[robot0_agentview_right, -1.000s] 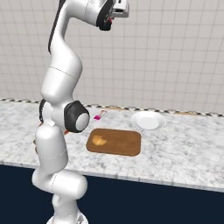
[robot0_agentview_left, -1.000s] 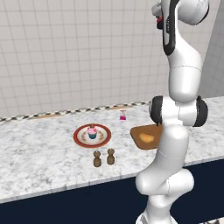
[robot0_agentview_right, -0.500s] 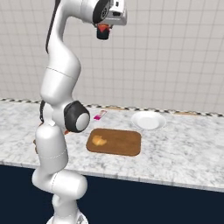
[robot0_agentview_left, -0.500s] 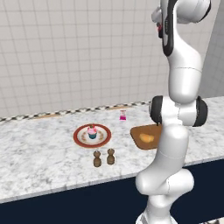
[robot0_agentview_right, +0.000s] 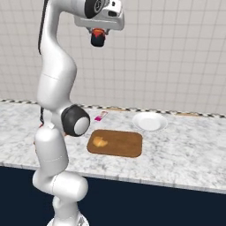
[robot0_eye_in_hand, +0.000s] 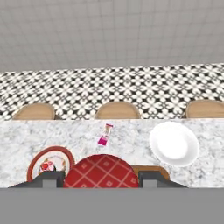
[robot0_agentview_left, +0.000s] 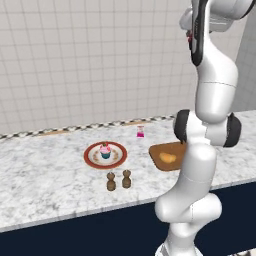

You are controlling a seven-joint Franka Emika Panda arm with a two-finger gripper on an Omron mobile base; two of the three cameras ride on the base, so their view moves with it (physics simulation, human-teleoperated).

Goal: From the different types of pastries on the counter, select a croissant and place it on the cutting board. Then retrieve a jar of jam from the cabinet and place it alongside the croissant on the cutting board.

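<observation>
High above the marbled counter [robot0_agentview_right: 185,150], the jam step looks underway: the cutting board [robot0_agentview_right: 121,145] at lower centre already carries the croissant [robot0_agentview_right: 99,142]. At upper left, the claw [robot0_agentview_right: 98,40] is clamped on the jar of jam [robot0_eye_in_hand: 101,171], which must next descend beside the pastry.

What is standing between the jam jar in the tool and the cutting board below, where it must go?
Nothing visible. The tool holds the jar of jam high over the counter. The cutting board lies below, with the croissant on its left part; the rest of the board is bare.
</observation>
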